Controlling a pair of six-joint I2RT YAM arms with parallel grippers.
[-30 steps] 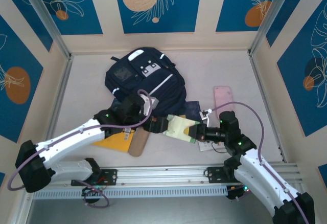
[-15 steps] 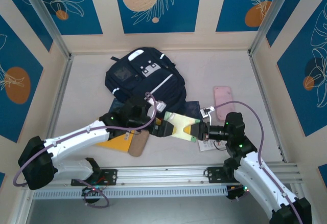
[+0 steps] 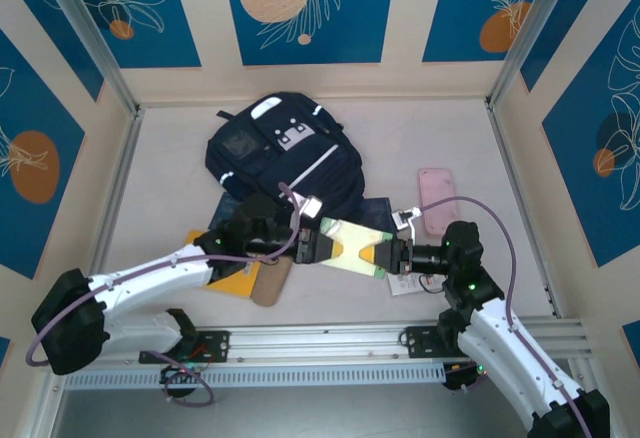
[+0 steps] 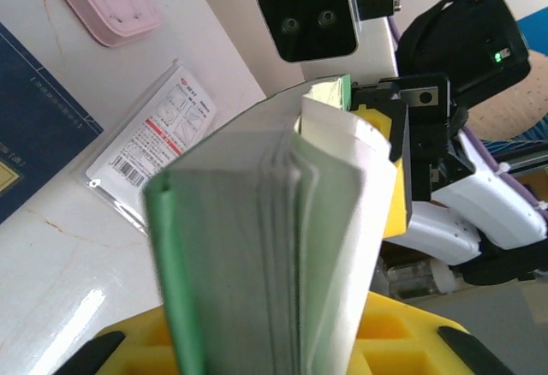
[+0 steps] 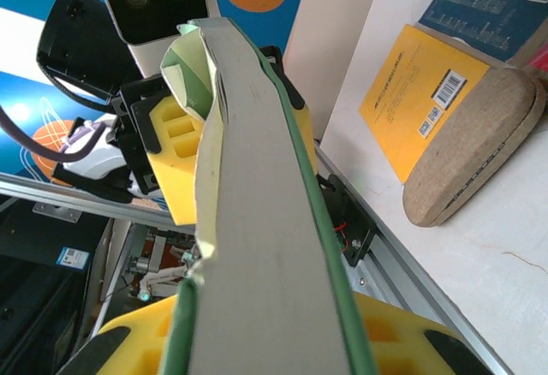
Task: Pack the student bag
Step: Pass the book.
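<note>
Bright, even light from above fills the top view. The arms cast only faint, soft shadows on the pale tabletop (image 3: 170, 188), and the navy backpack (image 3: 285, 148) stays dark with little fold detail. In the left wrist view the green-edged notepad (image 4: 257, 247), close to the lens, is smeared and soft, and white glare lies on the tabletop at lower left. The right wrist view is sharper.

The fabric backpack (image 3: 285, 153) in the upper middle of the top view is dark navy with white stripes and a light grey patch. The thick paper booklet (image 3: 352, 248) below it is pale cream-green with a green spine. To its right lies a flat pink case (image 3: 437, 201). At the upper right of the right wrist view, a yellow book (image 5: 428, 92) carries a white barcode, beside a tan zipped pencil case. The wall panels (image 3: 350, 18) are blue with peach and orange circles and white leaf outlines.
</note>
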